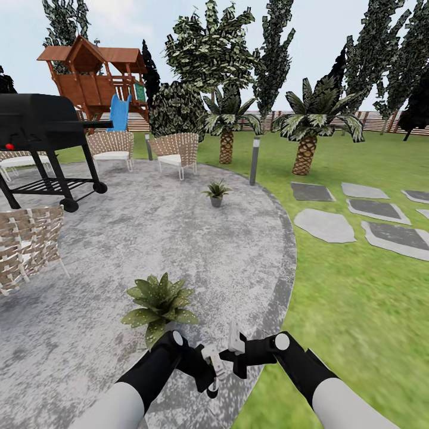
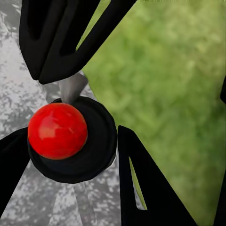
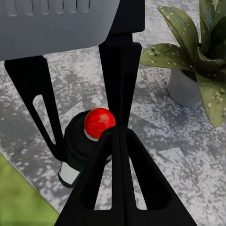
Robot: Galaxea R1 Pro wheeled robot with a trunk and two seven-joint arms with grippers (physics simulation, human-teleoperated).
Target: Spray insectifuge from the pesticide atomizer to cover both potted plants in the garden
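Observation:
The pesticide atomizer (image 2: 70, 160) is a dark bottle with a red ball cap and a white band (image 3: 69, 173). My left gripper (image 1: 212, 375) is shut on it, a finger pressing each side of the bottle. My right gripper (image 3: 117, 132) is shut, its joined tips right beside the red cap (image 3: 99, 122). Both grippers meet low over the grey patio's edge (image 1: 280, 250). One potted plant (image 1: 159, 304) with speckled leaves stands just ahead of the left arm, and it appears close in the right wrist view too (image 3: 188, 56). The other potted plant (image 1: 215, 193) stands farther back on the patio.
A black grill (image 1: 42, 137) and woven chairs (image 1: 27, 244) (image 1: 177, 152) ring the patio's left and back. A grey bollard lamp (image 1: 255, 159) and palms (image 1: 307, 143) stand beyond. Lawn (image 1: 357, 310) with stepping stones (image 1: 325, 225) lies to the right.

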